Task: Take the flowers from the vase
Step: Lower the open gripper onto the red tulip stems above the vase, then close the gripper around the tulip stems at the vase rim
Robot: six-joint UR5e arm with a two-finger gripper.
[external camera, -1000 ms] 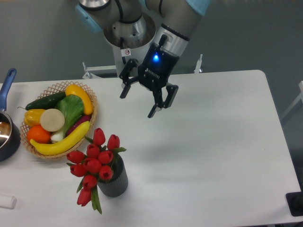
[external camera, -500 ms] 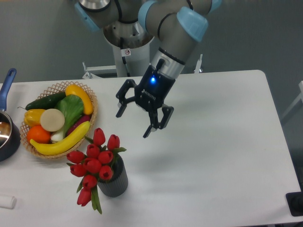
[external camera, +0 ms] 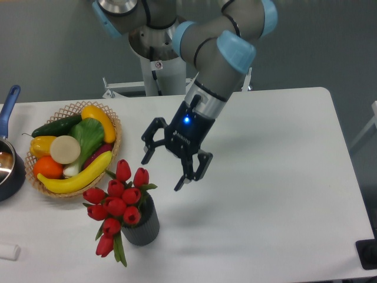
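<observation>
Fingers (external camera: 145, 157) spread above white table (external camera: 277, 177)

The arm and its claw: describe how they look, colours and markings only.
The arm is built of grey metallic tube segments with light blue caps at the joints. A silver-grey wrist ring with a dark band leads into the claw, which is black with two dark fingers, small white lettering too small to read, and a glowing blue light on its body.

Ten tulip buds (external camera: 118, 203), one vase (external camera: 143, 227), one basket (external camera: 113, 153), one pot (external camera: 9, 171).
</observation>
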